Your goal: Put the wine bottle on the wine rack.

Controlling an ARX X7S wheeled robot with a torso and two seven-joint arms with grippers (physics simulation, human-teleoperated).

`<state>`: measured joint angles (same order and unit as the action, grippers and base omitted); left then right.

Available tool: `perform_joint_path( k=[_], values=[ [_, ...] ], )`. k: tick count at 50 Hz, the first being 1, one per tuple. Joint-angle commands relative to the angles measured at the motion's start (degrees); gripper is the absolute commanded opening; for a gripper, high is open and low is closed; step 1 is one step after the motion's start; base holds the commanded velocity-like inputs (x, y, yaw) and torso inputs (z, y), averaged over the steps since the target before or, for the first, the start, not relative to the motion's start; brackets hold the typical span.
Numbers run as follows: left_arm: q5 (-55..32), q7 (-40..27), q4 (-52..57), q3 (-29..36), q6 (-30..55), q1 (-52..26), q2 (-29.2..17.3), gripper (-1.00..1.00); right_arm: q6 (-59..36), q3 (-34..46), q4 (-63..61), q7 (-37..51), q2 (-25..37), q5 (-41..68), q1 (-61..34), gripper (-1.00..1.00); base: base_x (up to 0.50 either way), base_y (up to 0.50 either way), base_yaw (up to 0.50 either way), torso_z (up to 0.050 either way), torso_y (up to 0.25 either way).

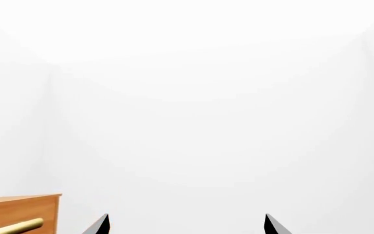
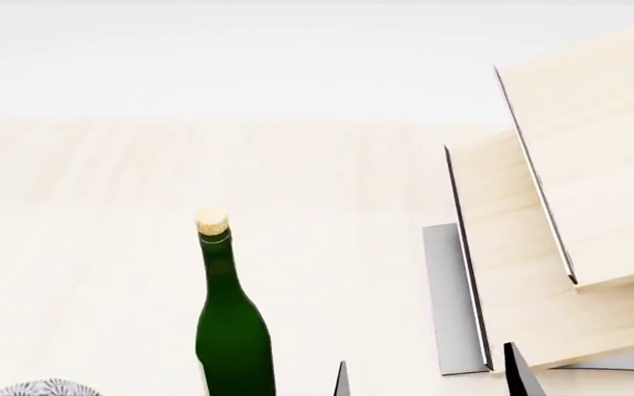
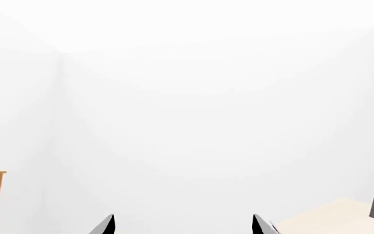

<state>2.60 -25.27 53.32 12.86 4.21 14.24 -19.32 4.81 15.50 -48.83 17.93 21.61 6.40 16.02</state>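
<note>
We see the table running far ahead, with the rack rising at the right, its slanted boards stepped to cradle a bottle lying down. The bottle stands upright at near centre, left of the rack and apart from it, ungrasped. Our right gripper and left gripper both gape wide on nothing, presumably readied for the grasp.

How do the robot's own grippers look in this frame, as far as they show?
Little shows. The left gripper appears as two plain black pointed fingertips; the right gripper has the same black wedge-shaped tips. No cables, markings or arm links are visible in the wrist views.
</note>
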Motion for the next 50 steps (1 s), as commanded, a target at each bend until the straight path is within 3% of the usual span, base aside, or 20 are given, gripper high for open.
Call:
perform_joint_path(
  k=[1, 50],
  values=[
    [0.2, -0.2, 0.1, 0.3, 0.2, 0.0, -0.2, 1.00, 0.0, 0.1, 0.0, 0.2, 0.2, 0.1, -0.1, 1.00, 0.00, -0.07, 0.00, 0.000, 0.000],
    [0.0, -1.1, -0.6, 1.0, -0.3, -0.1, -1.0, 1.00, 0.9, 1.2, 0.3, 1.1, 1.2, -0.1, 0.2, 1.00, 0.00, -0.08, 0.00, 0.000, 0.000]
  ],
)
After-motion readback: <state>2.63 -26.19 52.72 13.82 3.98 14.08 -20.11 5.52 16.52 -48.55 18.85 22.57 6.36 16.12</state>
